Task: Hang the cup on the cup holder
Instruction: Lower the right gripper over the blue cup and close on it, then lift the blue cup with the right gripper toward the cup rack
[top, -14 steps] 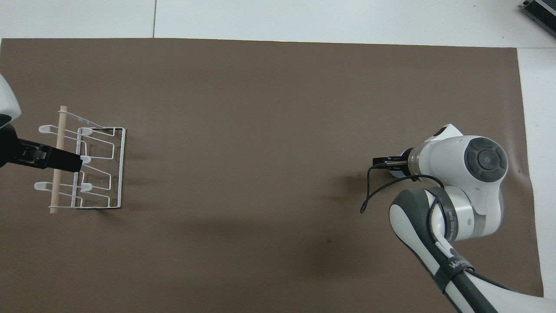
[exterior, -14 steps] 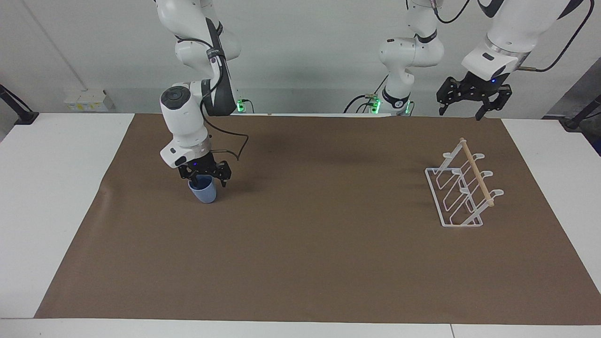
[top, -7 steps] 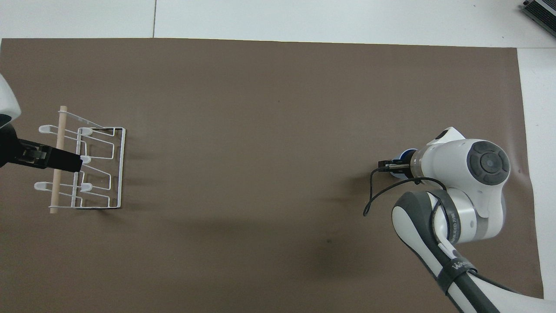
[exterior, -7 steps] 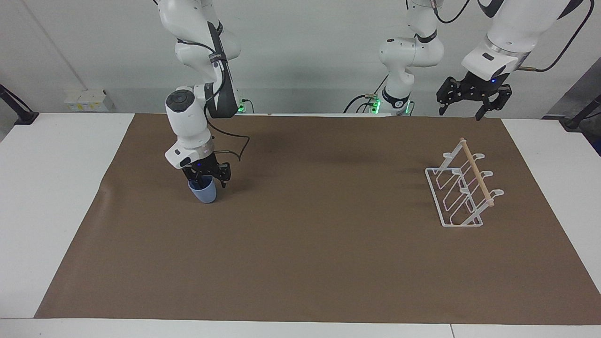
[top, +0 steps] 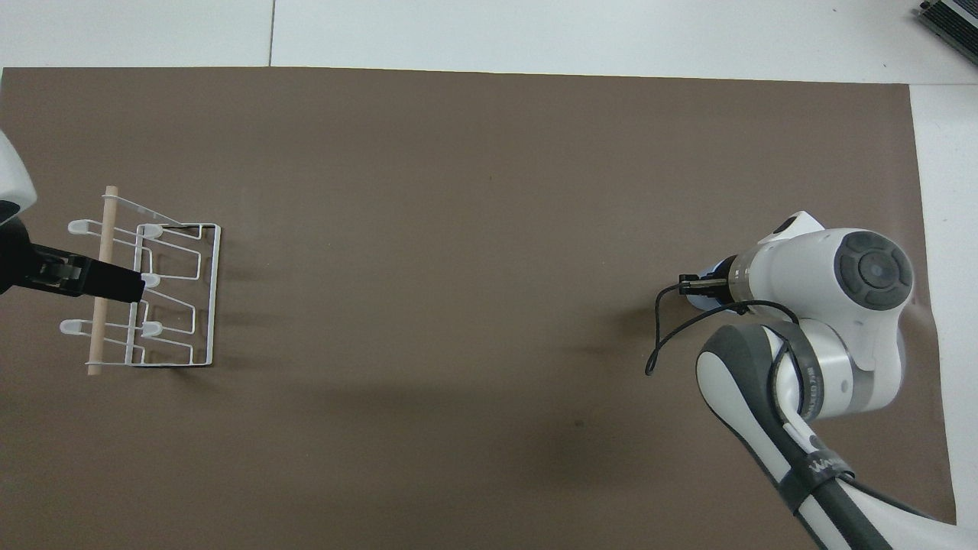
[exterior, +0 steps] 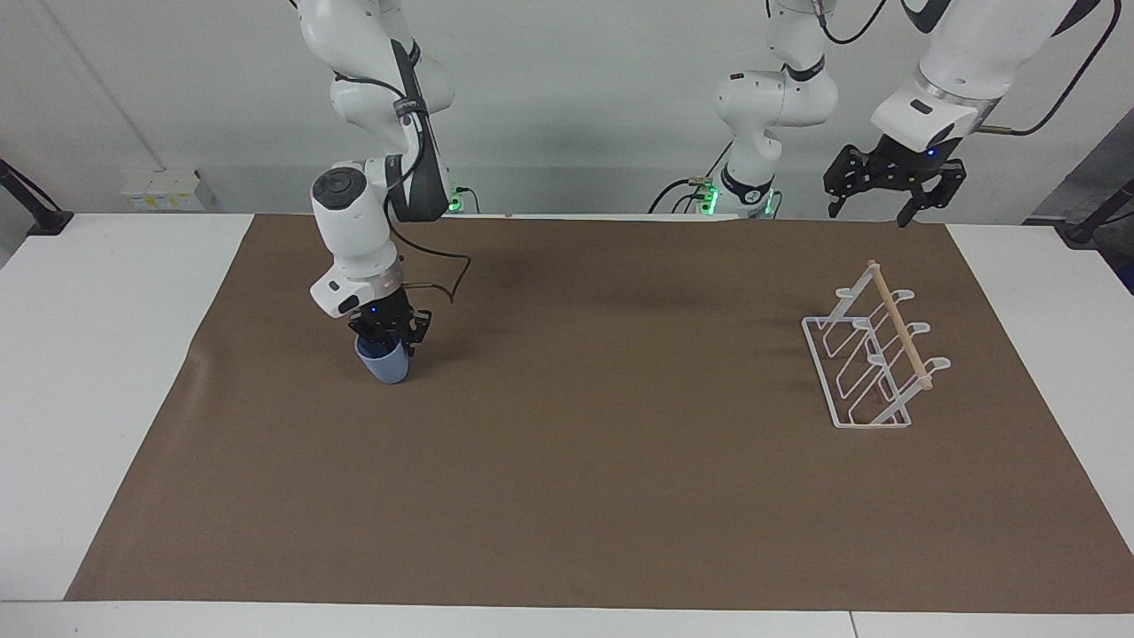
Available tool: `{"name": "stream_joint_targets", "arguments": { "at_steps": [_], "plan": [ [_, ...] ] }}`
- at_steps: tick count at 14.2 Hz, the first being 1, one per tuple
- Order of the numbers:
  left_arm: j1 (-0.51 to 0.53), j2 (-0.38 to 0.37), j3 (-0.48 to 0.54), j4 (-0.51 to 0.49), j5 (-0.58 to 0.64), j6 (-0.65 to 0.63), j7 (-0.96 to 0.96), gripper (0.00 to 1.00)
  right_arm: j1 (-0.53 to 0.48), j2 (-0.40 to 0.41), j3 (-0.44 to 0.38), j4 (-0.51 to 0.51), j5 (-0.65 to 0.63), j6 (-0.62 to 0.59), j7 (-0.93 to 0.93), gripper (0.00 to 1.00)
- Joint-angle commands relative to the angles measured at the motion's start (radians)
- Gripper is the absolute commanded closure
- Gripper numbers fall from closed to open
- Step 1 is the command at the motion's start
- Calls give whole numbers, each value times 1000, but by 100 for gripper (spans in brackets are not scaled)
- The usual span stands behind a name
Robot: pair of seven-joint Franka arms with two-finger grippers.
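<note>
Standing upright on the brown mat (exterior: 567, 496) toward the right arm's end of the desk (exterior: 106, 354), the cup (exterior: 384, 363) is a small, plain light-blue tumbler that narrows toward its base. From overhead only a sliver of its rim (top: 710, 269) shows past the arm's wrist.

Well apart from it, toward the left arm's end of the desk, sits the cup holder (exterior: 873, 354), a white wire rack with looped prongs, a rectangular base frame and a pale wooden dowel (exterior: 899, 326) running along its top. Nothing lies on the mat between the two. A black cable (exterior: 443, 275) loops out beside the right arm's wrist.

The right gripper (exterior: 383, 338) is down at the cup's mouth, its fingers drawn together and clamped on the rim, with the cup's body hanging below them onto the mat. The left gripper (exterior: 866, 211) waits in the air high above the mat, near the cup holder, its fingers (exterior: 904, 215) spread apart and holding nothing.
</note>
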Motion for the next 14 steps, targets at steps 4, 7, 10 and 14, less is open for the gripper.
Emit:
{"name": "stream_joint_targets", "arguments": {
  "at_steps": [4, 7, 10, 14],
  "plan": [
    [9, -10, -3, -8, 10, -10, 8, 0, -13, -46, 7, 251, -4, -336, -24, 100],
    [9, -10, -3, -8, 10, -10, 8, 0, 0, -58, 13, 343, -1, -474, -24, 100],
    [9, -9, -3, -8, 10, -10, 8, 0, 0, -81, 47, 358, 141, -508, -26, 100],
    [7, -10, -3, -8, 10, -10, 8, 0, 1, -81, 84, 356, 447, -467, -13, 100]
  ]
}}
